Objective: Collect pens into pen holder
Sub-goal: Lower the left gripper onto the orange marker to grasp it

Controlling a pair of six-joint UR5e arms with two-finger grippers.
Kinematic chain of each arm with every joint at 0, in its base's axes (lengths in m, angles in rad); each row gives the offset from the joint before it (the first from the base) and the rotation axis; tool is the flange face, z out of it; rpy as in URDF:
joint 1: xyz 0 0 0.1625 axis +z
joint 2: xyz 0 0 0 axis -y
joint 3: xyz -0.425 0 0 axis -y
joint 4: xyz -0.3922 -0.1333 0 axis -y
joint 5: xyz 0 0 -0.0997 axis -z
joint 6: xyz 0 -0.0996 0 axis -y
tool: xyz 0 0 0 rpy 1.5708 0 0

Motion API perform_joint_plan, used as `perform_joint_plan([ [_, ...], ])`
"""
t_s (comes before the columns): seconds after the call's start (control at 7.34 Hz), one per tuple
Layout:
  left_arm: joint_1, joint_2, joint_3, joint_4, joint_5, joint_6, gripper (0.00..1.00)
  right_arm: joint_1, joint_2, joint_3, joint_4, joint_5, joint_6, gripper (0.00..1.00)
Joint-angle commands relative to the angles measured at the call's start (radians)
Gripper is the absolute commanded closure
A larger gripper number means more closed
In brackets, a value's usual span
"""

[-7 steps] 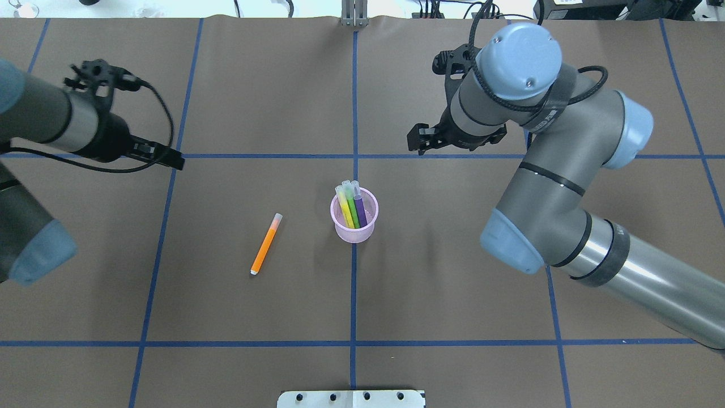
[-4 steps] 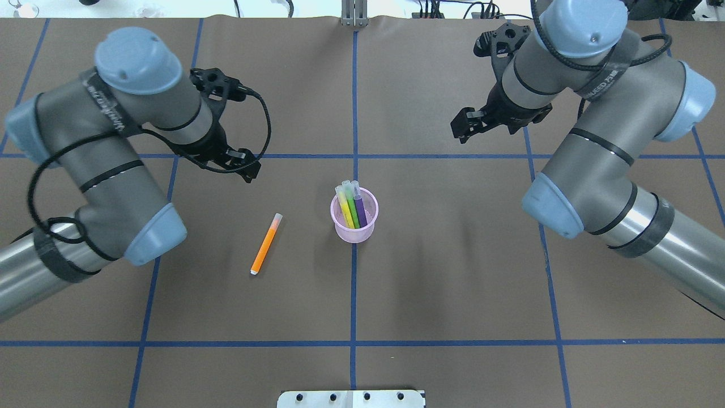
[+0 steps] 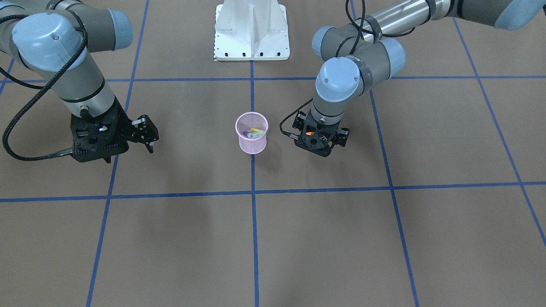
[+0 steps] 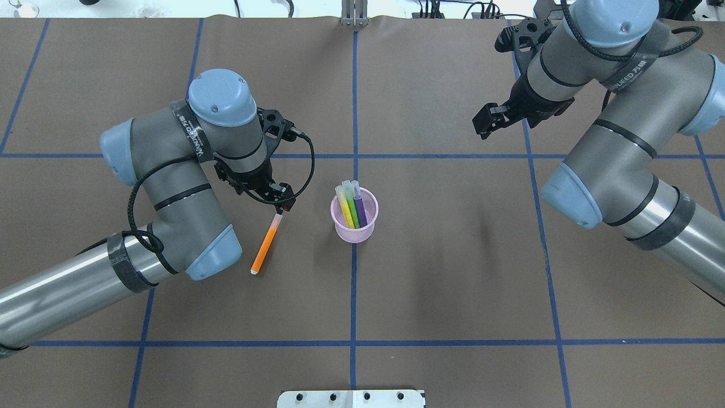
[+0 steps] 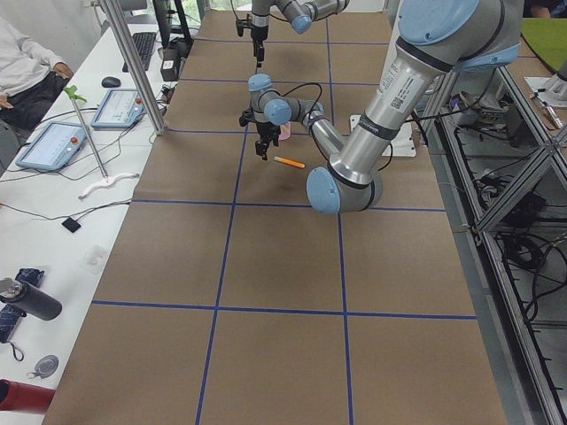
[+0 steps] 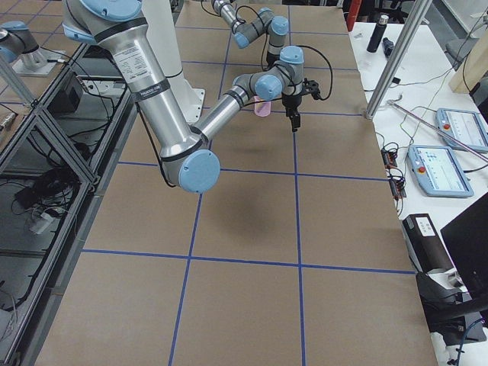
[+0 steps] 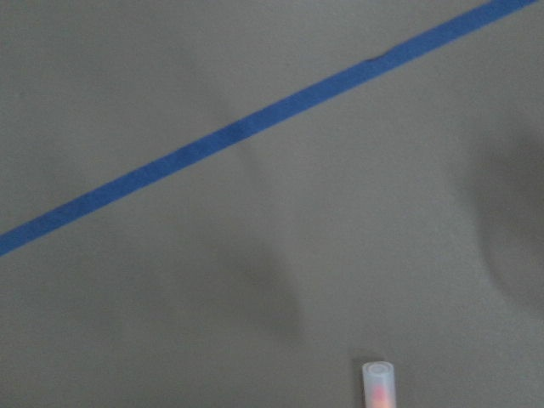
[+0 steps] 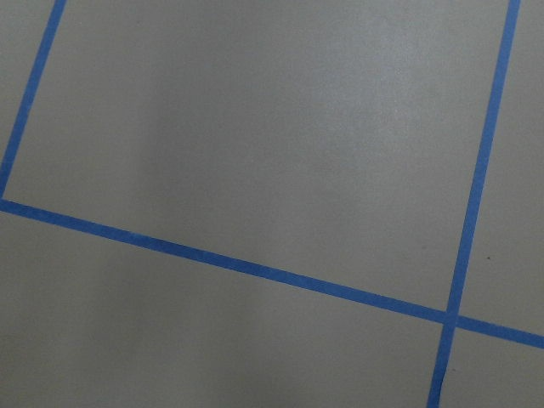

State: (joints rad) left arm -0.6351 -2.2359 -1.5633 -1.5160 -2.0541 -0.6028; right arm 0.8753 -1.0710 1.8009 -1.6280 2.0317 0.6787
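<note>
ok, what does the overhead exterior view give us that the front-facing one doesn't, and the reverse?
Overhead only: the orange pen lying flat at full length, its cap end by the left gripper, and the yellow, green and purple pens told apart by colour inside the pen holder.
Front-facing only: more of the white robot base; there the left gripper hides the orange pen.
Both: the pen holder, the left gripper, the right gripper and the blue tape grid.

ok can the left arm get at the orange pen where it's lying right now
Probably yes: the left gripper hangs just above the cap end of the orange pen, which lies flat and alone on the table, apart from the pen holder. Nothing lies between them.
</note>
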Motion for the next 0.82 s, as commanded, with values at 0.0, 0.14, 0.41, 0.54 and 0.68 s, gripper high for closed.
perform_joint_plan([
  [0.0, 0.058, 0.005, 0.014, -0.009, 0.002, -0.061, 0.0, 0.001, 0.0, 0.0, 0.003, -0.001, -0.001, 0.0],
  [0.14, 0.058, 0.004, 0.034, -0.01, 0.0, -0.063, 0.0, -0.001, 0.0, 0.0, 0.003, -0.001, -0.001, 0.0],
  [0.41, 0.058, 0.002, 0.034, -0.01, 0.0, -0.072, 0.25, 0.001, -0.001, 0.002, 0.003, -0.001, -0.001, 0.0],
  [0.54, 0.058, 0.002, 0.034, -0.01, 0.0, -0.072, 0.42, -0.001, 0.0, 0.002, 0.003, -0.001, -0.001, 0.0],
  [0.68, 0.058, 0.004, 0.035, -0.01, 0.0, -0.071, 0.51, -0.001, -0.001, 0.002, 0.003, -0.001, -0.001, 0.0],
])
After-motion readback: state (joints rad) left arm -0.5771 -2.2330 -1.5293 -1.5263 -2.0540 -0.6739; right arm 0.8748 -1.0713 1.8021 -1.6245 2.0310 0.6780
